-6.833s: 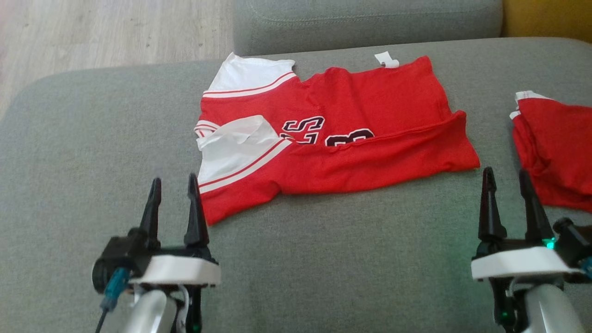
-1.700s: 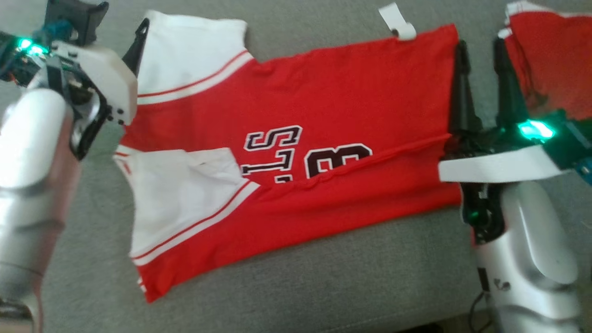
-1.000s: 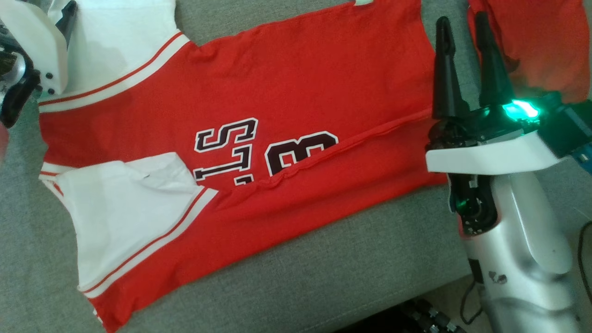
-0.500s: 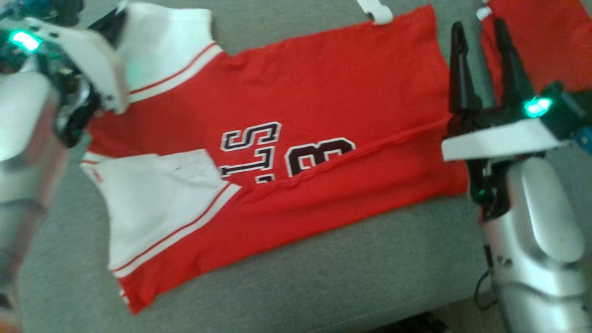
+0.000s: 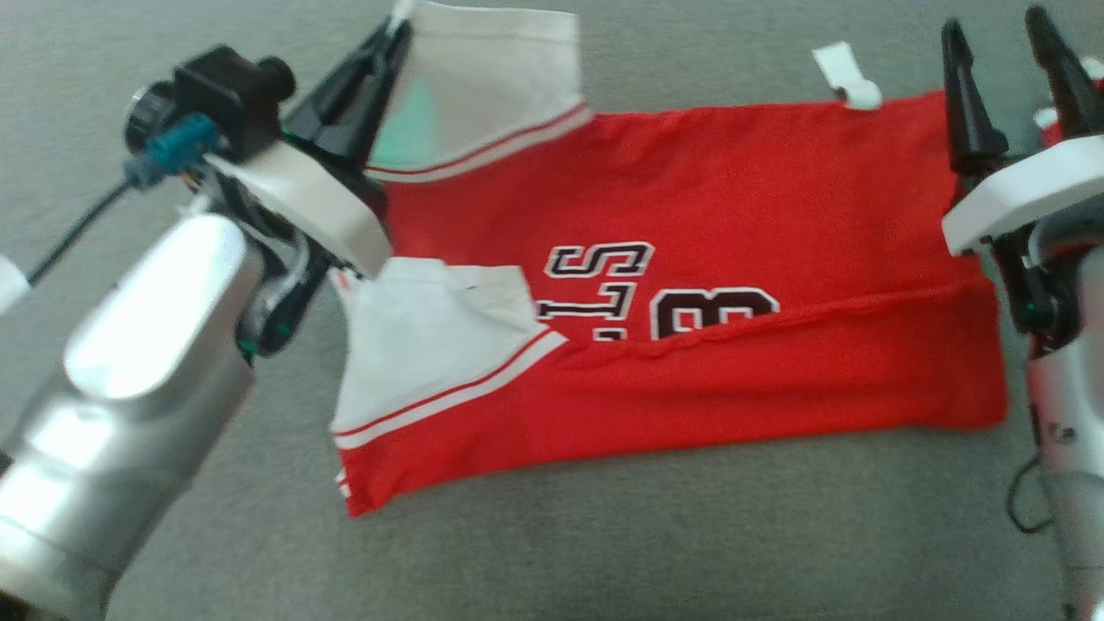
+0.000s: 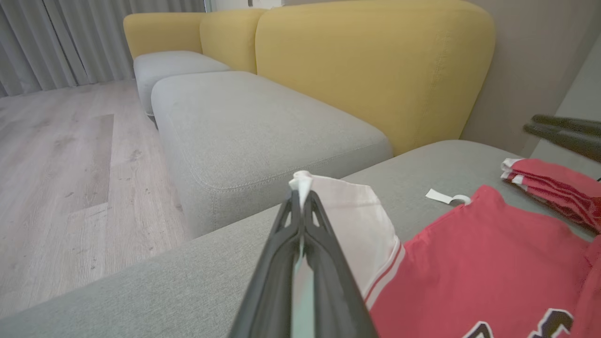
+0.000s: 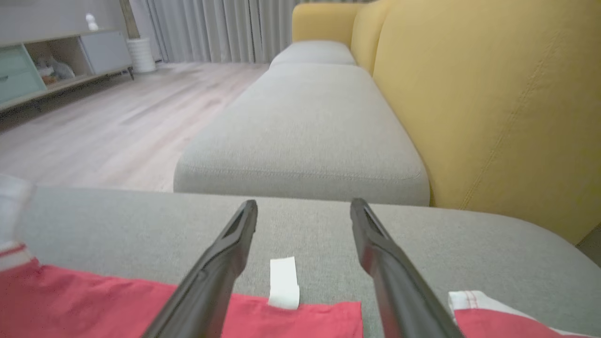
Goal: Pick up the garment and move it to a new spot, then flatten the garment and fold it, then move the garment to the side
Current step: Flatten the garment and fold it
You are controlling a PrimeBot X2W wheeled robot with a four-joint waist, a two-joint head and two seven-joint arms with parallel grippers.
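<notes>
Red knit with white sleeves: the garment (image 5: 690, 198) lies spread on the grey sofa cushion (image 5: 604, 552), mid-seat. Its near long edge is turned over onto the body and covers the lower part of the dark lettering (image 5: 604, 276).

Axis: the long axis runs left to right across the head view. Shoulders and sleeves point to our left, hem to our right. The lettering reads sideways from where we stand.

Left claw (image 6: 300, 197): closed, pinching the outer corner of the far sleeve (image 5: 492, 78), which is lifted a little off the cushion.

Right claw (image 7: 304, 206): jaws wide apart, holding nothing. Its fingers hover near the white tag (image 7: 284, 281) at the far hem corner.

Handling, as we judge it: light and limp, with no stiffness to speak of. It will drape and drag from any single pinch, and the turned edge may slip open if tugged unevenly. Thin fabric wants a low, flat approach to get one finger beneath. The best holds are the two far corners, sleeve and hem, taken together so the far edge travels as one line. The right side needs its pinch at the hem corner by the tag, not on the tag itself.

A second red garment (image 6: 549, 180) sits folded just beyond the hem end; we should keep clear of it.
</notes>
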